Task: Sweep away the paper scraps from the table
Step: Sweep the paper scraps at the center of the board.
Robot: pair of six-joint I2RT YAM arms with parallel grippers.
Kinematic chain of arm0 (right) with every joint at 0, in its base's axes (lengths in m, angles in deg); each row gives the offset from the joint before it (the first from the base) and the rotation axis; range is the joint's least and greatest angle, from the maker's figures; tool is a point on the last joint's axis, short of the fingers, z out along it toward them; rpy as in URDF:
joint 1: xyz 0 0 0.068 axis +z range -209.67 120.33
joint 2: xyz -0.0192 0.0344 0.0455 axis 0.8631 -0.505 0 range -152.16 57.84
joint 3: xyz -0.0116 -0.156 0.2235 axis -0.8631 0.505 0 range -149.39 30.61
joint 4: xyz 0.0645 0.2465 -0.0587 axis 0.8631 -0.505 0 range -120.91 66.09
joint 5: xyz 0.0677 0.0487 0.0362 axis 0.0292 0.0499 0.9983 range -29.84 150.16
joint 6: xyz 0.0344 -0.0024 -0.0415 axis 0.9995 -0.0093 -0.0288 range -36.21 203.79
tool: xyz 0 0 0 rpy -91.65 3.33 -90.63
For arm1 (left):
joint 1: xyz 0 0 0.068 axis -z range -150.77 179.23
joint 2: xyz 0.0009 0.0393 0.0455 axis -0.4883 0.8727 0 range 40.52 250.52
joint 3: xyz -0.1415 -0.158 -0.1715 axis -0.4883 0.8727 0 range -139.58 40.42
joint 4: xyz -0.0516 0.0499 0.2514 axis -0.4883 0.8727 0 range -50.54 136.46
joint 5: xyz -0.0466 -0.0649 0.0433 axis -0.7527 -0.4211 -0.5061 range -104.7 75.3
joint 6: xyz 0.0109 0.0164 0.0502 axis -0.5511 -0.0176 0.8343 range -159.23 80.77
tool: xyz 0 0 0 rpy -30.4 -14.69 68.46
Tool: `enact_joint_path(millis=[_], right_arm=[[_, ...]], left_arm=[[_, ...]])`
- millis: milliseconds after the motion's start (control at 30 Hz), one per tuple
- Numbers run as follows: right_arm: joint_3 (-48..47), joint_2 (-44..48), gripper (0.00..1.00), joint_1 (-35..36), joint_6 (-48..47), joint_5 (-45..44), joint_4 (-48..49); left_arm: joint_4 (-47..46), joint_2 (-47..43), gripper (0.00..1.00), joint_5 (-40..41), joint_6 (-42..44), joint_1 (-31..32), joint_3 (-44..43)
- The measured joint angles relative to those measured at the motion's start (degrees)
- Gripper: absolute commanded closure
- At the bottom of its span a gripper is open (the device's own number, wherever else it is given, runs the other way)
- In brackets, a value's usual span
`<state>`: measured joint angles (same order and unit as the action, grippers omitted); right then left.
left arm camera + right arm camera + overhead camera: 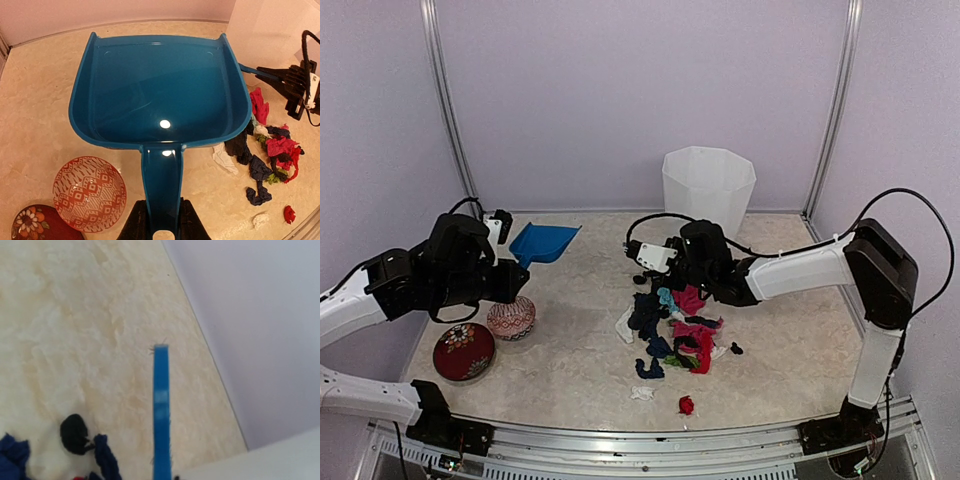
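The paper scraps [675,325] lie in a loose pile of pink, red, dark blue, teal, green and white on the beige table [580,350]. They also show in the left wrist view as paper scraps [272,155]. A red scrap [687,404] and a white one [642,393] lie apart near the front. My left gripper [161,220] is shut on the handle of the blue dustpan [160,85], which is held left of the pile. My right gripper [645,268] hovers over the pile's far edge, shut on a blue brush [161,410].
A tall white bin [708,185] stands at the back, right of centre. A red-and-white patterned bowl [510,318] and a dark red flowered dish [464,351] sit below the left arm. Purple walls close the back and sides, and a metal rail runs along the front.
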<state>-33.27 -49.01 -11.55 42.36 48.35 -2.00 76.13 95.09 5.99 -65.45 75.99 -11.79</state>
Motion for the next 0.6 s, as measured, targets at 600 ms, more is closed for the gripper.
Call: enact_joint_path(millis=[600], right_arm=[[1.0,-0.6,1.0,-0.2,1.1,8.0,-11.3]], left_arm=[[6.3,6.8,1.0,-1.7,-11.4,16.2,2.7]])
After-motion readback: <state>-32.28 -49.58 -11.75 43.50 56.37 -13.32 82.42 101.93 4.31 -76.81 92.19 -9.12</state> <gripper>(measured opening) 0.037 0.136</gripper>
